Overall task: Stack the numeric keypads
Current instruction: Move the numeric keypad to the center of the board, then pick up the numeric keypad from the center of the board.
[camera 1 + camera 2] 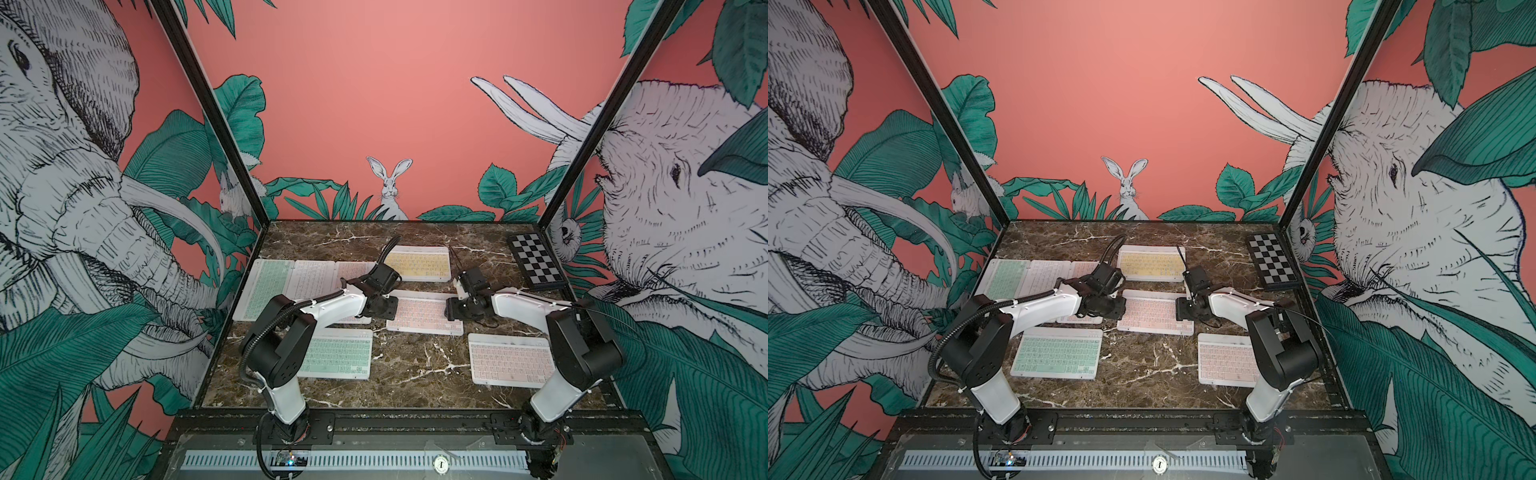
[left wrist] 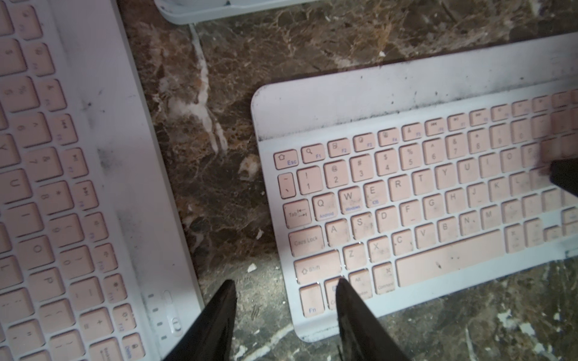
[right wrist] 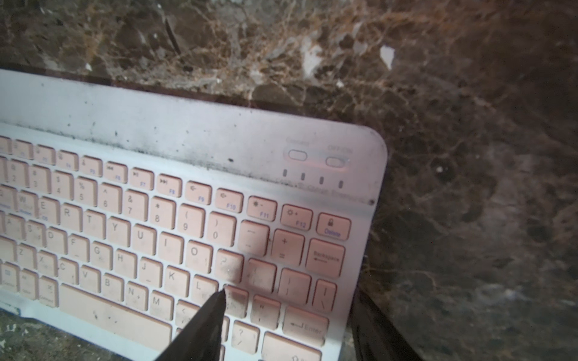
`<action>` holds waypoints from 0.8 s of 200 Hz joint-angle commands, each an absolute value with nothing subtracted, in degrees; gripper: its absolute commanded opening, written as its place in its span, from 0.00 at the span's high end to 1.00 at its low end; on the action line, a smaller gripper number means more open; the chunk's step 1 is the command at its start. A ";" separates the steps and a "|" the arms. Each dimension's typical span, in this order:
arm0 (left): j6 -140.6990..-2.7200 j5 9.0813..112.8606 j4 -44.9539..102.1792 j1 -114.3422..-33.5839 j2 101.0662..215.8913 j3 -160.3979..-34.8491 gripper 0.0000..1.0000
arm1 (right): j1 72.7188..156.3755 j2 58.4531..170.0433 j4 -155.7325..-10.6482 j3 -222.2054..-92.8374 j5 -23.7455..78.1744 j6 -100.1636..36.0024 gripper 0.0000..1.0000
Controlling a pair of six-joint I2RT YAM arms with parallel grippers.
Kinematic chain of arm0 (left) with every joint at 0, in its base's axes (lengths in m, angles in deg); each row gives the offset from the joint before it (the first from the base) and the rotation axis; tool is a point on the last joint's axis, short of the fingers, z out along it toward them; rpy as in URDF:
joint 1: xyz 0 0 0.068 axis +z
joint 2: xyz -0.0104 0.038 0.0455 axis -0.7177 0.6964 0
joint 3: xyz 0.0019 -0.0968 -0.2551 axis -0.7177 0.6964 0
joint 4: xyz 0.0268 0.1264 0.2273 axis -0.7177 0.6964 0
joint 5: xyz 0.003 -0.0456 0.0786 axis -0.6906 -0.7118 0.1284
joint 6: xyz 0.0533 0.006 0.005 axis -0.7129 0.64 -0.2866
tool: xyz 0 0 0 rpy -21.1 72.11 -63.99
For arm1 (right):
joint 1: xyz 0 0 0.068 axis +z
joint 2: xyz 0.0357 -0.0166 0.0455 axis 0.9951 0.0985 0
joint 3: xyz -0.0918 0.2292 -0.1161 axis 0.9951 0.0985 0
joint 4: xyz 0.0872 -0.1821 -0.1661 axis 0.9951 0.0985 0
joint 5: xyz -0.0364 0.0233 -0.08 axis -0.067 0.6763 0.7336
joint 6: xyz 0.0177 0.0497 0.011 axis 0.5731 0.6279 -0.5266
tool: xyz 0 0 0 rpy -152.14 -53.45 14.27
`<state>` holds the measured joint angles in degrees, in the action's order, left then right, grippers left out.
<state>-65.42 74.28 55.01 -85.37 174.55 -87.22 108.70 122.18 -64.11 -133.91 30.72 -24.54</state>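
Left gripper (image 2: 285, 281) part-open and holding nothing. One finger sits over the corner keys and the other over bare marble, straddling the 9 o'clock short end of the centre pink keypad (image 1: 424, 316). Right gripper (image 3: 291, 293) also apart and empty, straddling the 3 o'clock end. Keypad lies flat on the table (image 1: 415, 365), long axis 9-to-3, one arm at each end, so probably a two-arm lift.

Around it in a top view:
- yellow keypad (image 1: 417, 264) at 12
- mint keypad (image 1: 336, 355) at 7
- second pink keypad (image 1: 511, 363) at 4
- row of three keypads (image 1: 313, 280) at 10; can't tell if they overlap
- checkered board (image 1: 536, 259) at 2

No container seen.
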 commanded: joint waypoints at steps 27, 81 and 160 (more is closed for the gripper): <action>-66.17 73.78 55.04 -85.68 176.85 -88.86 0.46 | 107.02 120.38 -63.30 -132.44 25.68 -23.25 0.37; -66.25 72.89 53.89 -85.68 178.75 -89.12 0.46 | 105.53 118.95 -63.74 -130.26 24.74 -23.01 0.37; -66.43 72.46 53.55 -87.60 179.99 -89.82 0.47 | 105.08 118.70 -64.93 -129.58 24.07 -21.99 0.37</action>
<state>-66.06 73.04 54.01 -86.66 179.51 -88.35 105.32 119.34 -64.87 -130.68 24.93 -23.09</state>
